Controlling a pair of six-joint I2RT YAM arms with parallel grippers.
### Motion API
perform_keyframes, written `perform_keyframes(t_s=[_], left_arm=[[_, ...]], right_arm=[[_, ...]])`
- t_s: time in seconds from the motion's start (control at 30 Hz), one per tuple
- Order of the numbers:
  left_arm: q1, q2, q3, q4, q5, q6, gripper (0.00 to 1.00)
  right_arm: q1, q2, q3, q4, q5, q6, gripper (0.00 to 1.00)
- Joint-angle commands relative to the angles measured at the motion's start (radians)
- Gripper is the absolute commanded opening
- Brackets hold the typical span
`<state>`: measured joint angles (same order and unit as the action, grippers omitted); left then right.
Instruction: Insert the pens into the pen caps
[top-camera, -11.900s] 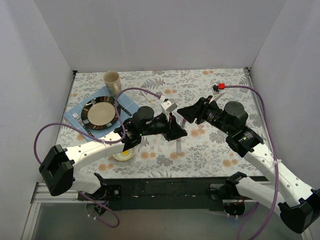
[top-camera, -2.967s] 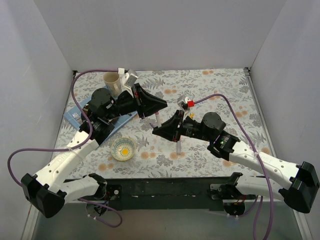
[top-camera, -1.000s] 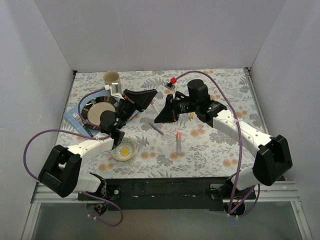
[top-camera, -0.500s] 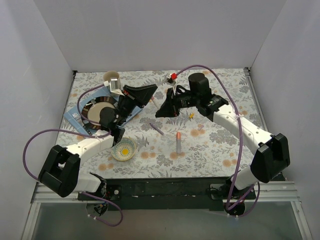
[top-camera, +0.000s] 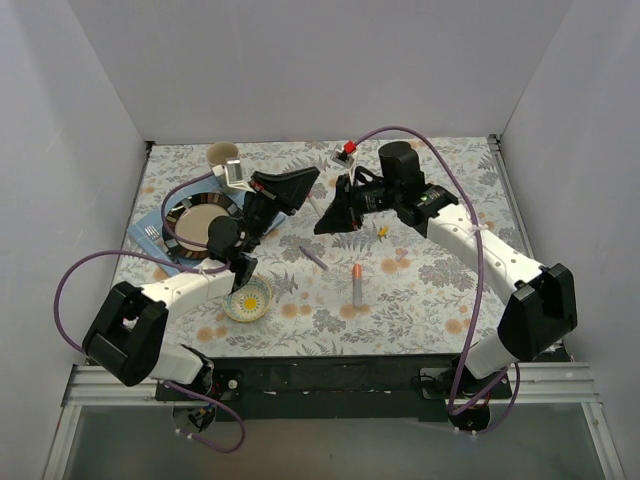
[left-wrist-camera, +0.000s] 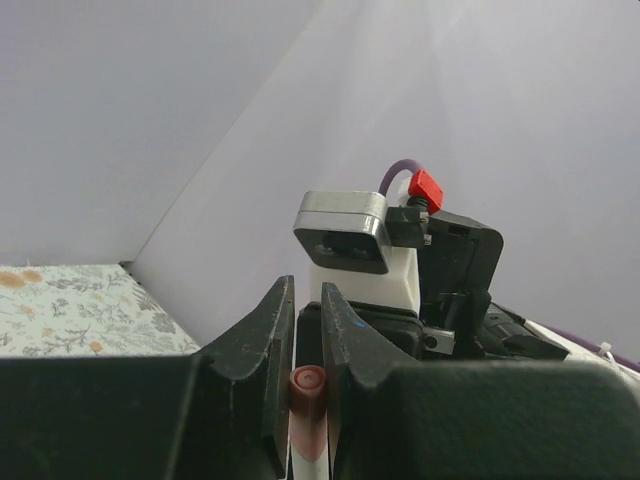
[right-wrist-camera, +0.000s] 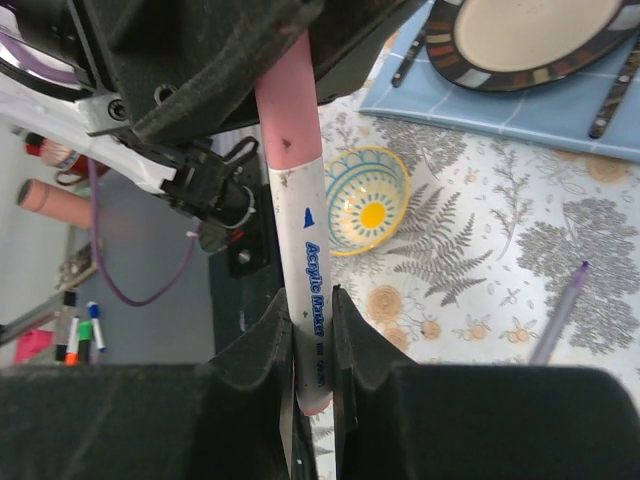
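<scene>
Pen (right-wrist-camera: 300, 250) mid-air above bench (top-camera: 430, 300), between arms; white barrel pinched in right end effector (right-wrist-camera: 307, 310), fingers nearly closed around it; far end sits in pink cap (right-wrist-camera: 285, 100), clamped in left end effector (left-wrist-camera: 307, 290), narrow gap filled by cap; both on one axis, likely so a straight push seats pen; seating depth hidden by left fingers, cannot tell; purple pen (top-camera: 315, 257) and orange pen (top-camera: 357, 286) lie on bench nearer bases; fourth pen and other caps hard to make out.
</scene>
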<state>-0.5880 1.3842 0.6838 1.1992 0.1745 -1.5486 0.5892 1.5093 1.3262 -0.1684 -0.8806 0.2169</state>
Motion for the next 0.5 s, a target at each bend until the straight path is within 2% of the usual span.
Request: perform_keyframes(t_s=[0.0,0.1,0.23,0.37,0.47], left_arm=[[-0.225,0.052,-0.092,-0.257,0.622,-0.038,0.0],[-0.226,0.049,-0.099,-0.234,0.62,-0.087,0.0],[-0.269,0.068,-0.095,-0.259,0.586,-0.08,0.0],[-0.279,0.096,-0.112,-0.141,0.615,-0.177,0.0],[-0.265,0.038,-0.089,-0.283,0.583,-0.127,0.0]], right_arm=[[-0.101,-0.001,0.185,0.863,0.25,0.258,0.01],[-0.111,0.005,0.206,0.86,0.259,0.256,0.01],[-0.12,0.025,0.295,0.799,0.275,0.236,0.01],[-0.12,0.055,0.35,0.736,0.249,0.161,0.01],[-0.114,0.011,0.297,0.629,0.265,0.037,0.01]])
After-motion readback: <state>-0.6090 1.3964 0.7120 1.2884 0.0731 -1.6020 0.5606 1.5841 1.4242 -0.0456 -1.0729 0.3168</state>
